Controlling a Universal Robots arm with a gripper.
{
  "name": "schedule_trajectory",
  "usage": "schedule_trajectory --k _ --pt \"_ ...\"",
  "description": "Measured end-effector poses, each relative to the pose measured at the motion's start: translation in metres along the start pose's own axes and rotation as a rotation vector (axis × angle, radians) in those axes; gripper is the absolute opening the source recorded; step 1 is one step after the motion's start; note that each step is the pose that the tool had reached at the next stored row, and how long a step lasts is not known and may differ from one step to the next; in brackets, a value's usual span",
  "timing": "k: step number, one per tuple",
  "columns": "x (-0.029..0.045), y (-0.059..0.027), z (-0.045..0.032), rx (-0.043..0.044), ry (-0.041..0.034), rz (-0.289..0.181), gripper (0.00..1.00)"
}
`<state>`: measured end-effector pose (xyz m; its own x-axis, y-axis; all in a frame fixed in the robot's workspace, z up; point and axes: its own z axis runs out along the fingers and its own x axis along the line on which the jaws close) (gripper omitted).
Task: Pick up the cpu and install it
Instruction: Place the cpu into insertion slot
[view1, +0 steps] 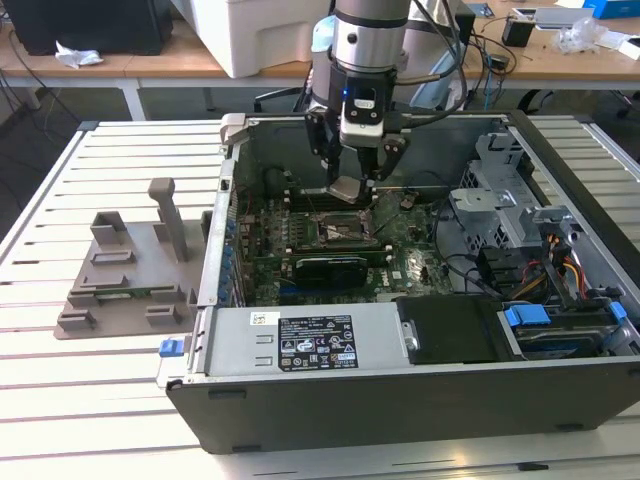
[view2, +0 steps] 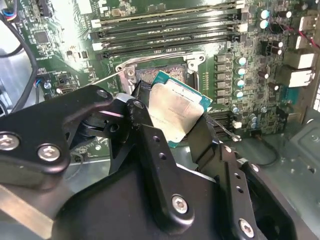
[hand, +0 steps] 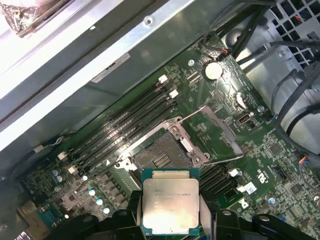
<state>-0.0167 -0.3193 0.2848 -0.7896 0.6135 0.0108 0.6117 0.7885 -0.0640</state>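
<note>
Now jaws clamp cpu (hand: 170, 205) above socket (hand: 159, 156); exterior view: holder (view1: 125, 270) aside.

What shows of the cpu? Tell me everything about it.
The cpu is a thin, flat square chip with a silvery metal top bearing faint print and a green rim. The gripper is shut on it, its black fingers pressing two opposite edges. It hangs slightly tilted above the open socket of the green motherboard, not touching it.
</note>
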Motion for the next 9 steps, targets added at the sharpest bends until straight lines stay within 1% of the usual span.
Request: schedule_trajectory --k 1,5,8,9 --pt "0.0 0.0 0.0 -0.0001 0.0005 0.008 0.55" --pt "0.0 0.0 0.0001 -0.0007 0.0051 0.081 0.55" --pt "0.0 0.0 0.0001 -0.001 0.007 0.111 0.55" --pt "0.0 0.0 0.0001 -0.0012 0.0081 0.128 0.55"
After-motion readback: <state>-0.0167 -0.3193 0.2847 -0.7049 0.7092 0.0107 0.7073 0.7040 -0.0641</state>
